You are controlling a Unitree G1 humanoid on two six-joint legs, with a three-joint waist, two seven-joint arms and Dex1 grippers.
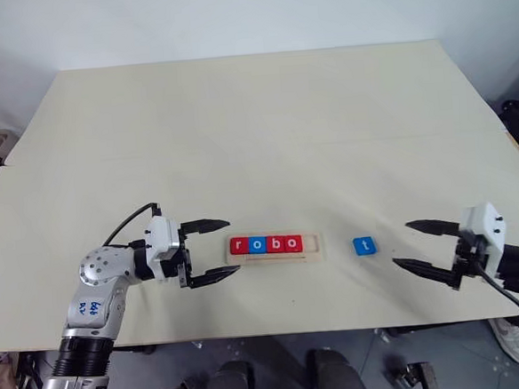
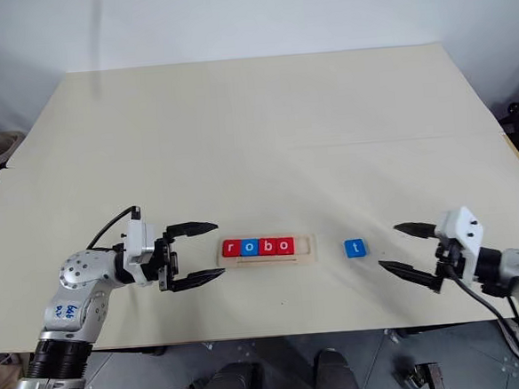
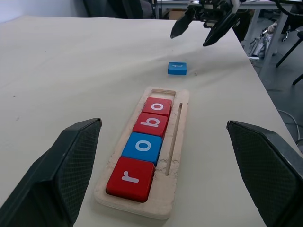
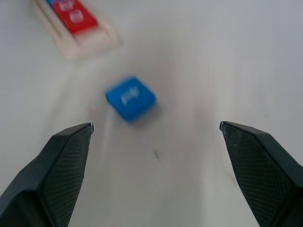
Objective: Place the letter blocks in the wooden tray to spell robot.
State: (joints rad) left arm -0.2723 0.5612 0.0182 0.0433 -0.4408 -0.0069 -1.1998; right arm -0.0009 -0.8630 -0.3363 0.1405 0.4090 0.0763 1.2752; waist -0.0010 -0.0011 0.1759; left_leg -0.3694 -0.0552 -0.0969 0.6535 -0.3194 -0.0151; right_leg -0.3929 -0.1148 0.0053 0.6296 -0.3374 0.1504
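Wooden tray: lying at lower centre of the worktop, holding r, o, b, o blocks.
Blue t block: sitting just right of the tray.
Left claw: gaping wide, empty.
Right claw: gaping wide, empty.

Pale wood tray near the bench's front edge: tiles red r, blue o, red b, red o, white letters. Loose tile t blue. Bench cream.

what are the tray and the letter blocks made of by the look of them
The wooden tray looks like pale unfinished wood: matte, with rough milled edges. The letter blocks look like painted wood or plastic, I can't tell which: smooth, slightly glossy red and blue faces, rounded corners and white letters.
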